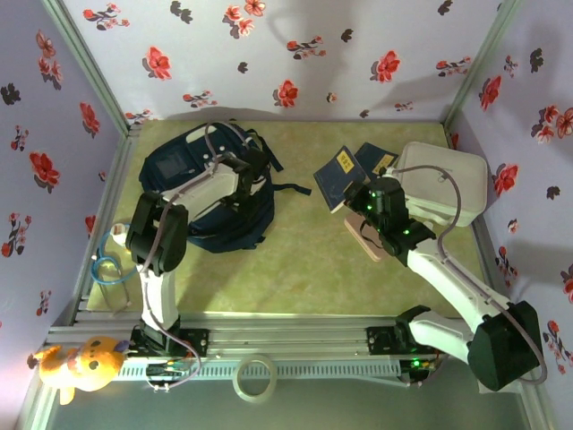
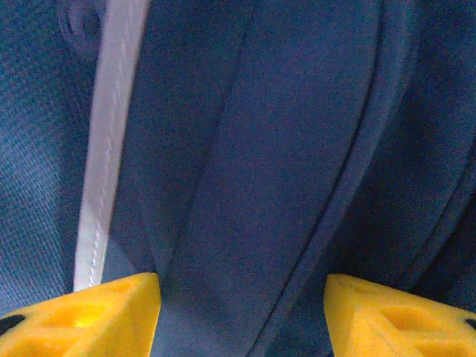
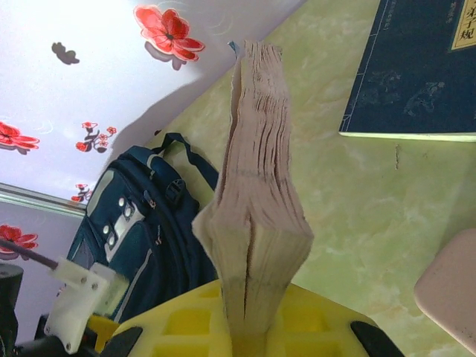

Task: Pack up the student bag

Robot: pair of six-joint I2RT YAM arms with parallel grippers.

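The right claw (image 3: 253, 320) was clamped on a thick tan book (image 3: 256, 186), held edge-up over the green table (image 3: 357, 193), with a navy book (image 3: 416, 67) lying flat beyond. The left claw (image 2: 242, 320), yellow fingers (image 2: 89, 312) apart, pressed close to the navy fabric of the student bag (image 1: 175, 170), which lay at the table's far left, well apart from a white box (image 1: 448, 179).

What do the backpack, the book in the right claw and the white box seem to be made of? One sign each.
The student bag: woven synthetic-looking fabric, matte; weave and stitching show.
The book: paper, matte; brownish stacked page edges.
The white box: probably plastic; smooth, rounded corners.
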